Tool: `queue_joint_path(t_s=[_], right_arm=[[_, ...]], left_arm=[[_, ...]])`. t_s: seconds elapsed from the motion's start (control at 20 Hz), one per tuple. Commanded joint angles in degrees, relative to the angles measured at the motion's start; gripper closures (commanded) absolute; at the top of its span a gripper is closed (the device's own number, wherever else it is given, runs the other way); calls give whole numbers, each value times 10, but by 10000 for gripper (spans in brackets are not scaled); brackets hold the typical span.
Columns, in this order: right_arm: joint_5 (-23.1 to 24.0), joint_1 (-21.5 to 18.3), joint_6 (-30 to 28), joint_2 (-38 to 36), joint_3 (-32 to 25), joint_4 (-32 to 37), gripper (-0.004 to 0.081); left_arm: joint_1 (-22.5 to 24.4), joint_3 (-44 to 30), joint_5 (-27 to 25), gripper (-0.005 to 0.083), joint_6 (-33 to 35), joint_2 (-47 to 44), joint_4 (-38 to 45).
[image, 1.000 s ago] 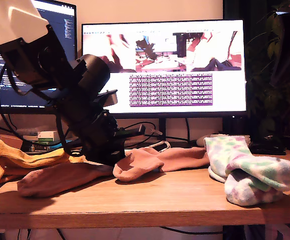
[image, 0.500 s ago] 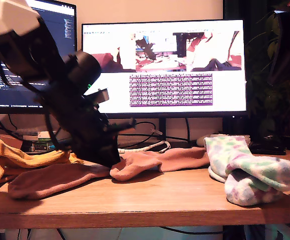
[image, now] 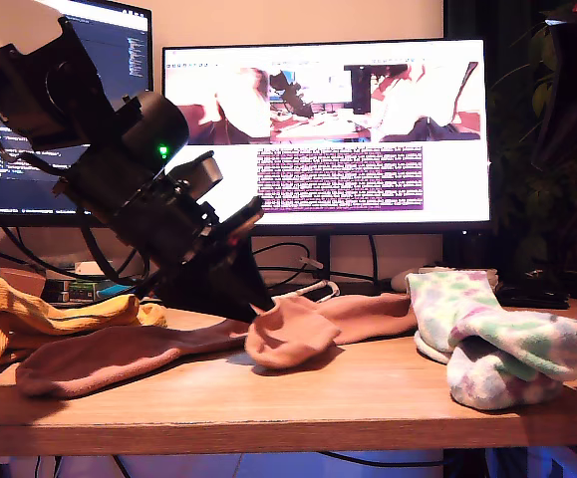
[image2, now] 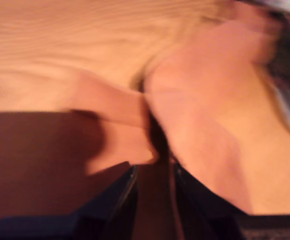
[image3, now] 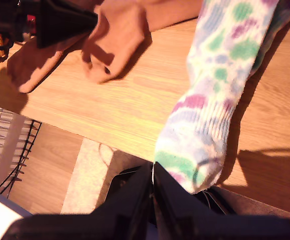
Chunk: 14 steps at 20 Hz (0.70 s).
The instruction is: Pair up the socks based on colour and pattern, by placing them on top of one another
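**Pink sock pinched, the other jaws shut and empty**

Our first gripper [image: 250,311] was down at the table [image: 298,398] near the middle of the exterior view, jaws pressed together on a fold of the pink sock [image: 298,329]. The first wrist view was blurred but showed pink fabric [image2: 195,125] squeezed into the narrow slit between the dark fingers [image2: 119,200]. That sock's toe end bulged just beside the gripper, the rest running off toward the exterior view's right. The other pink sock [image: 119,354] lay flat toward the exterior view's left, its near end reaching under the gripper. Whether the two pink socks overlapped there, we could not tell.

The mustard socks [image: 29,319] sat bunched at the exterior view's left edge, touching the flat pink one.

The white socks with green and pink blotches [image: 487,339] were piled at the exterior view's right. In the second wrist view one blotched sock [image3: 210,110] hung past the table edge; our second gripper's jaws met in a tight line, with nothing between them. That arm was not visible in the exterior view.

Two monitors [image: 368,129] stood lit behind the table.
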Motion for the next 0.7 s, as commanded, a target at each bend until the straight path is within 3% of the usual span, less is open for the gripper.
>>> queue_joint_path(t_s=[0.0, 0.15, 0.35, 0.65], right_arm=[[0, 2, -4, 0, 5, 2, 780], [0, 2, -7, 0, 5, 2, 780], [0, 2, -12, 0, 5, 2, 780], [-1, 2, -12, 0, 5, 2, 780]], left_arm=[[11, -8, 28, 515, -4, -10, 0], [15, -8, 71, 515, -14, -10, -18], [6, -8, 77, 515, -13, -10, -49], [-24, -8, -14, 515, -6, -6, -68]])
